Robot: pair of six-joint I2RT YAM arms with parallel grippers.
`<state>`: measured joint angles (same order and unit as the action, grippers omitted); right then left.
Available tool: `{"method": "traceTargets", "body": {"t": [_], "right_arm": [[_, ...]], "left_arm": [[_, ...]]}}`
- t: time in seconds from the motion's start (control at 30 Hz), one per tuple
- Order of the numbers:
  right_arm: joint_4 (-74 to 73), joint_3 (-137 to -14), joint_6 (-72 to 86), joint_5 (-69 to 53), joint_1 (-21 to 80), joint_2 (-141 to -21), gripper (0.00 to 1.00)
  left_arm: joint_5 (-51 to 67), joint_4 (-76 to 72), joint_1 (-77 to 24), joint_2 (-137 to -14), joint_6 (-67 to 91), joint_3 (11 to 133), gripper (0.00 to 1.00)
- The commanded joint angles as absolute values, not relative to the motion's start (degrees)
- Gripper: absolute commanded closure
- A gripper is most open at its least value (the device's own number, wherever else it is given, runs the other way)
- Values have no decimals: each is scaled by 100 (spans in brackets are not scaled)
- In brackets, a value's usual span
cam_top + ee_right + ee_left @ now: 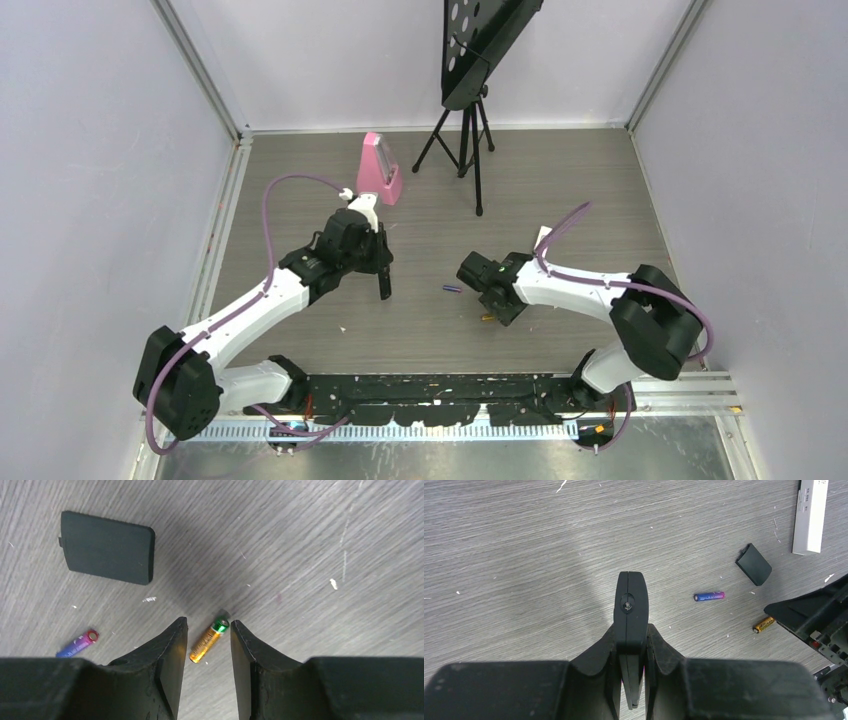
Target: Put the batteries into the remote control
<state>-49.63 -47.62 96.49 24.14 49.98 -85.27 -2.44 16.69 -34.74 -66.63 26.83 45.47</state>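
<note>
My left gripper (631, 630) is shut on the black remote control (631, 605), which stands edge-on between the fingers, its end sticking out over the table. In the top view the left gripper (383, 272) is left of centre. My right gripper (207, 625) is open and low over the table, one finger on each side of the gold battery (209, 640), with a gap on both sides. The purple battery (77, 644) lies to its left, between the two grippers (451, 290). The black back cover (107, 547) lies flat beyond it.
A white bar-shaped remote (810, 515) lies past the back cover. A pink object (380, 170) and a black tripod stand (465, 140) are at the back of the table. Walls close off the sides and back.
</note>
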Motion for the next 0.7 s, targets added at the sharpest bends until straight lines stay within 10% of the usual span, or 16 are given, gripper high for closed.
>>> {"method": "traceTargets", "body": {"t": [0.0,0.67], "right_arm": [[-4607,-4798,10039,2660,4923,-8715,58],[-4028,-4845,8343,2789,4882,-8803,100]], "left_arm": [[-279,1327,-3445,-6548,2668,4484,100],[360,926,-3428,-6524,2683,4369,100]]}}
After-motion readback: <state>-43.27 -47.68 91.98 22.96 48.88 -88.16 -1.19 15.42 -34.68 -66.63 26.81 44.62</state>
